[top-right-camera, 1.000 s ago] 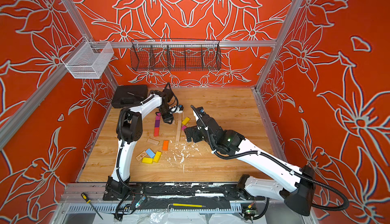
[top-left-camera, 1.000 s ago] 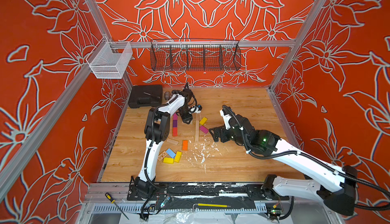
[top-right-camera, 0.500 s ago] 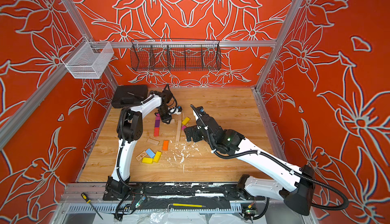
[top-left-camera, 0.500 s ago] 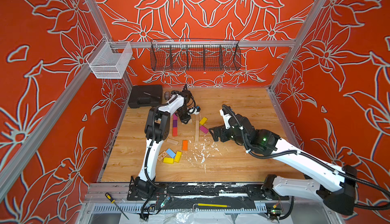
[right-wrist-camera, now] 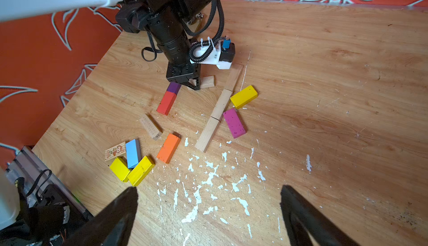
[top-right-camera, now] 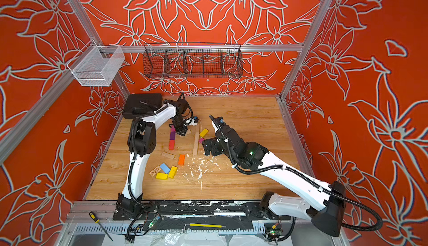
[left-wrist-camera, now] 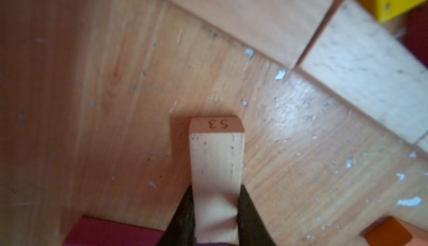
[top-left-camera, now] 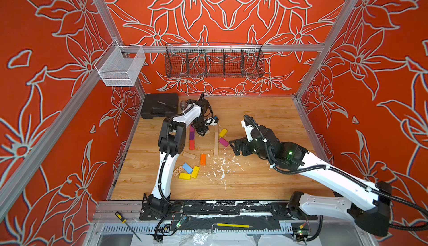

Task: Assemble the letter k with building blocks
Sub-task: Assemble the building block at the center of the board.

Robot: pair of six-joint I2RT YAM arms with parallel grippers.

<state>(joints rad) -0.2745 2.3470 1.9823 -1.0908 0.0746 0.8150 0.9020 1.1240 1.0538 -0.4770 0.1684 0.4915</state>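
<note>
My left gripper (top-left-camera: 202, 131) (left-wrist-camera: 216, 187) is shut on a plain wood block (left-wrist-camera: 216, 161) (right-wrist-camera: 207, 81) with "53" printed on its end, low at the table. Beside it lie a purple block (right-wrist-camera: 173, 87) and a red block (right-wrist-camera: 166, 102), end to end. A straight line of plain blocks (top-left-camera: 216, 143) (right-wrist-camera: 220, 108) has a yellow block (right-wrist-camera: 243, 96) and a magenta block (right-wrist-camera: 234, 123) angled off its right side. My right gripper (top-left-camera: 234, 146) (right-wrist-camera: 208, 191) hangs open and holds nothing, just right of the magenta block.
Loose blocks lie nearer the front: orange (right-wrist-camera: 168, 148), a plain numbered one (right-wrist-camera: 150, 126), light blue (right-wrist-camera: 133, 153), two yellow (right-wrist-camera: 141, 170) and a printed one (right-wrist-camera: 115, 151). White flecks (top-left-camera: 220, 166) litter the middle. A black case (top-left-camera: 159, 105) sits at the back left.
My left gripper's jaws have closed onto the plain wood block. The right arm has not moved.
</note>
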